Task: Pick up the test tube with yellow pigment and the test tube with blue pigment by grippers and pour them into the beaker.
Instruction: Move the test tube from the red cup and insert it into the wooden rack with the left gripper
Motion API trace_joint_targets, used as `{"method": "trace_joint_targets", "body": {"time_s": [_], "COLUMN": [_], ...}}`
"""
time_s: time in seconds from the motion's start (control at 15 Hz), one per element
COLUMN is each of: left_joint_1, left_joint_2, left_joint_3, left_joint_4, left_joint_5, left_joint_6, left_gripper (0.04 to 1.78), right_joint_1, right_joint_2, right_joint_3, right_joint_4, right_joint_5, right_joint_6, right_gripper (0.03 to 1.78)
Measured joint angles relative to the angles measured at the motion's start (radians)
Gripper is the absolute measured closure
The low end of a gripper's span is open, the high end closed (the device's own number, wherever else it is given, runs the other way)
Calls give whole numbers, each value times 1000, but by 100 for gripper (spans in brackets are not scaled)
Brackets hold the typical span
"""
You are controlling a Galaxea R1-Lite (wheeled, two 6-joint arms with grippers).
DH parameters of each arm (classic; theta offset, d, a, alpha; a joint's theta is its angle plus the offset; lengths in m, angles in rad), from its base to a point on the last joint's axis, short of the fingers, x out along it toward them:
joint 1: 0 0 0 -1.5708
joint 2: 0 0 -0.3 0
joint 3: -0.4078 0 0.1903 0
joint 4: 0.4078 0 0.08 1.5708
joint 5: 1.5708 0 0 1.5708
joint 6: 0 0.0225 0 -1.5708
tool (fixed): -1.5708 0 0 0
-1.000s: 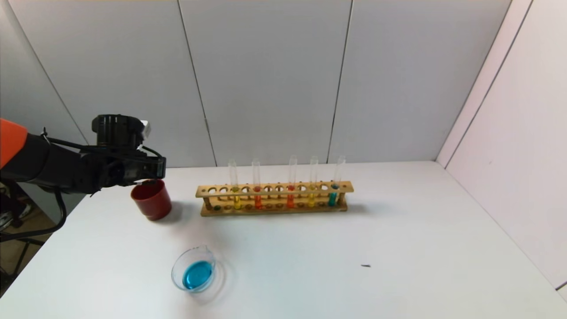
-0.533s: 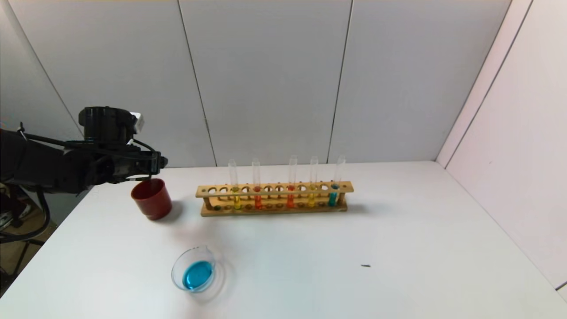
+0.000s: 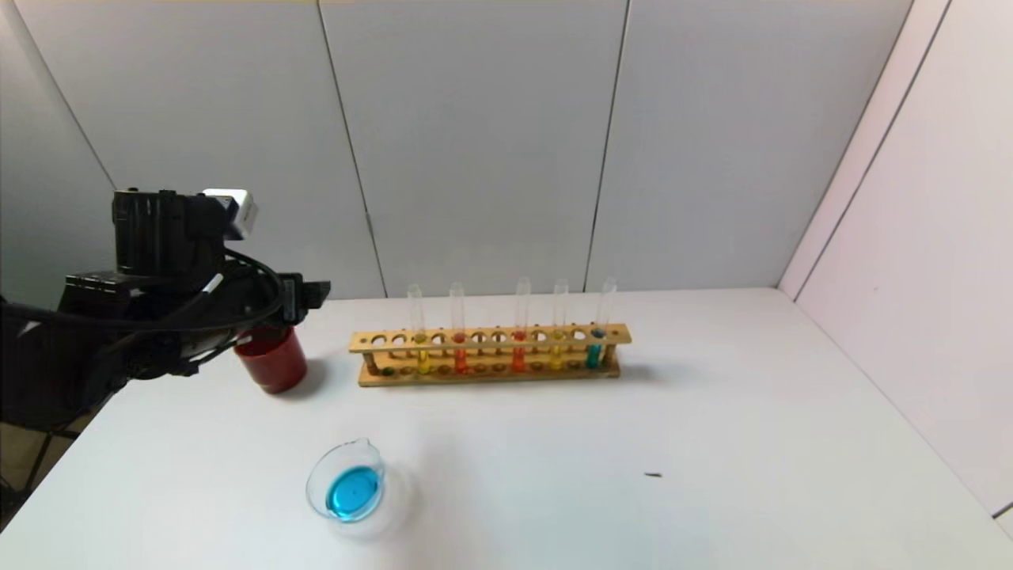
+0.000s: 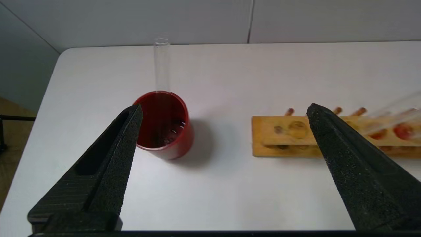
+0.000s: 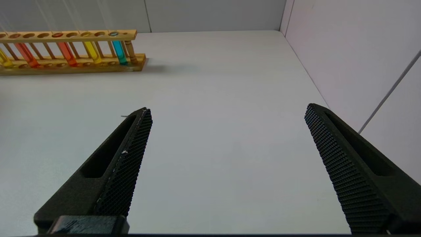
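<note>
While blue liquid already sits in the beaker (image 3: 347, 489) at near left, yellow seems unpoured. Both yellow tubes (image 3: 423, 358) and one blue tube (image 3: 593, 351) stand racked (image 3: 491, 339). Left gripper (image 4: 223, 113) gapes empty above the red cup (image 4: 163, 124); right gripper (image 5: 227, 113) waits, spread wide, holding nothing.

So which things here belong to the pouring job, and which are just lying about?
Belongs to the job:
- beaker, already holding blue liquid
- test tube with yellow pigment in the wooden rack
- test tube with blue pigment in the rack
- left gripper, open, above the cup
- right gripper, open
- dark red cup with an empty tube

Lying about:
- orange-red tubes
- small dark speck
</note>
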Motion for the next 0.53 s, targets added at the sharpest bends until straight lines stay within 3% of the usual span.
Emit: {"method": "trace_joint_targets", "body": {"time_s": [0.33,0.53], "left_joint_1": [-209,-289], "left_joint_2": [-139,-158], "left_joint_3": [104,136], "left_joint_4": [-6,-9], "left_joint_5": [104,140], "left_joint_6": [-78,-120], "left_gripper": [7,7], "right_joint_1": [0,0], "right_joint_2": [0,0], "right_joint_3": [0,0], "right_joint_4": [0,0], "right_joint_5": [0,0], "right_joint_6": [0,0], "right_gripper": [11,11]}}
